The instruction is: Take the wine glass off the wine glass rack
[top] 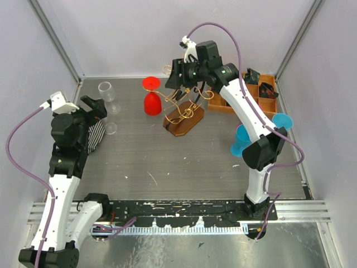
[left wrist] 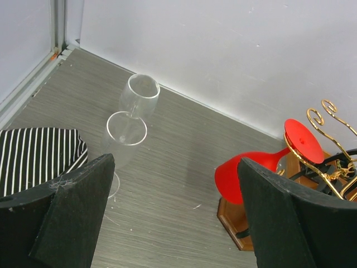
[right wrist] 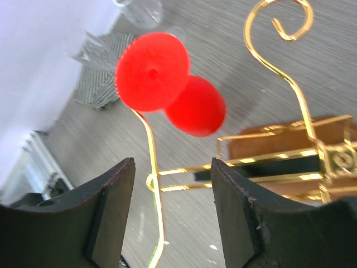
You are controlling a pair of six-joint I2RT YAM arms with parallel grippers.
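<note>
Red wine glass (top: 152, 97) hangs inverted at the left end of the wine glass rack (top: 184, 116). Right tool (right wrist: 173, 167) above rack, jaws apart, empty. Left tool (left wrist: 175, 164) wide, well left of rack.

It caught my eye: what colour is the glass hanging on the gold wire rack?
The wine glass is bright red, clearest in the right wrist view.

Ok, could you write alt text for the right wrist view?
A red wine glass hangs upside down on the gold wire rack, its round foot facing the camera. The right pincer is open, short of the glass.
</note>
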